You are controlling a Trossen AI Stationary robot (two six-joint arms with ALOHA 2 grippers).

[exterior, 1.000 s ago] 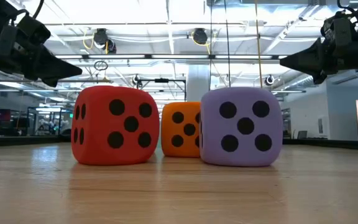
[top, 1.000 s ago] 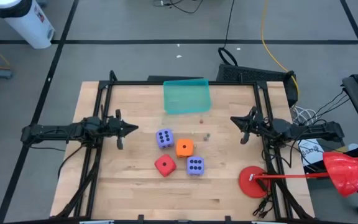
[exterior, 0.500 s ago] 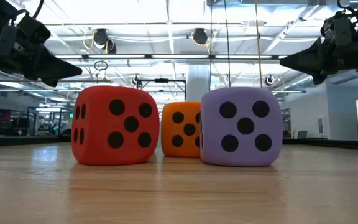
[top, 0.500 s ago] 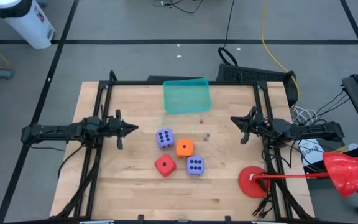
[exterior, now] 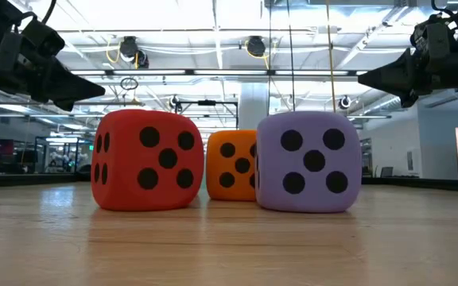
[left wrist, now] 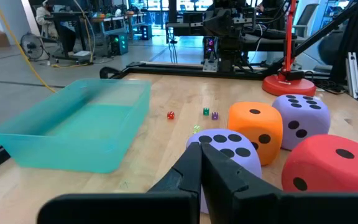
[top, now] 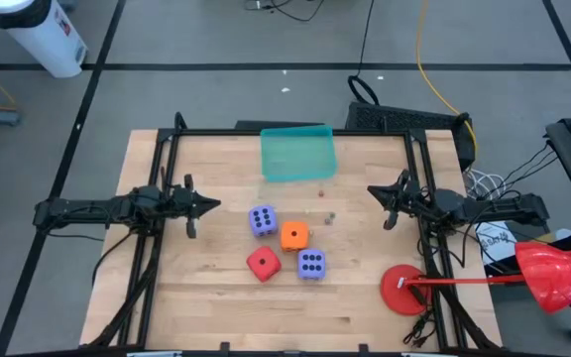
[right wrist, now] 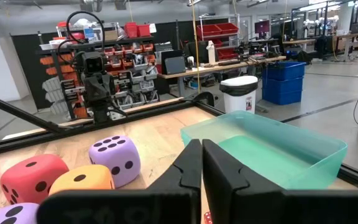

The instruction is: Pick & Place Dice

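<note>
Nothing changed over the last second: dice, arms and bin all exactly as in the earlier frames, so judged not yet begun, no die lifted.

Nearest the low camera: red die (exterior: 143,160) and a purple die (exterior: 308,161) side by side on the table (exterior: 229,246), orange die (exterior: 230,164) just behind and between them. Fourth die hidden there.

From above, all four clustered mid-table: second purple die (top: 262,220) farthest back, orange (top: 293,236) just beside it, red (top: 263,263) and purple (top: 311,264) at the front. Beyond them, well apart, the teal bin (top: 297,154) at the far edge, holding nothing.

Left hand (top: 213,206) near the back purple die, fingers pressed together, holding nothing. Right hand (top: 373,191) at the opposite side, likewise closed and holding nothing.

Clearest in the left wrist view: a few tiny coloured dice (left wrist: 205,112) scattered on the table between bin and big dice. From above and in the left wrist view: red round disc (top: 403,290) near the right front corner.
</note>
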